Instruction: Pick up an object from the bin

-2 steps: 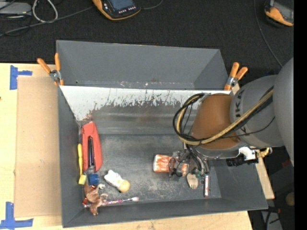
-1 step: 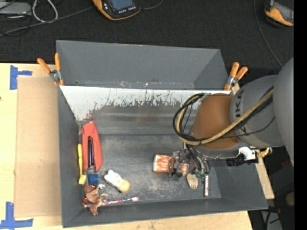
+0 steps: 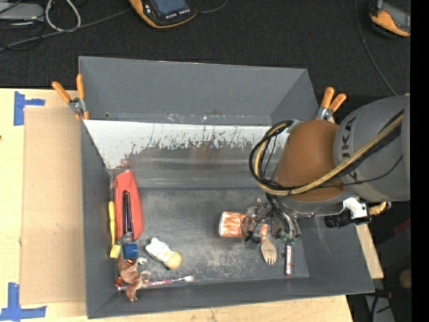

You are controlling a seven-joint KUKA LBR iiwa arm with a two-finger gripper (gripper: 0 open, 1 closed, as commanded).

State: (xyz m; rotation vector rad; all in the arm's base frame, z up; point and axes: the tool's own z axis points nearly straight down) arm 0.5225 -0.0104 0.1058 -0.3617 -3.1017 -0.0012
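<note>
Near the front-right of the bin [image 3: 194,106], a pale wooden fork [image 3: 269,251] and a small tube [image 3: 289,259] lie loose. Just behind them the gripper [image 3: 263,228] sits low beside an orange-and-white packet [image 3: 231,225], probably lining up a grasp. I cannot tell whether it is open or closed.

Overhead light glares off the far wall of the bin [image 3: 194,134] (floor duller); surroundings dark.
</note>
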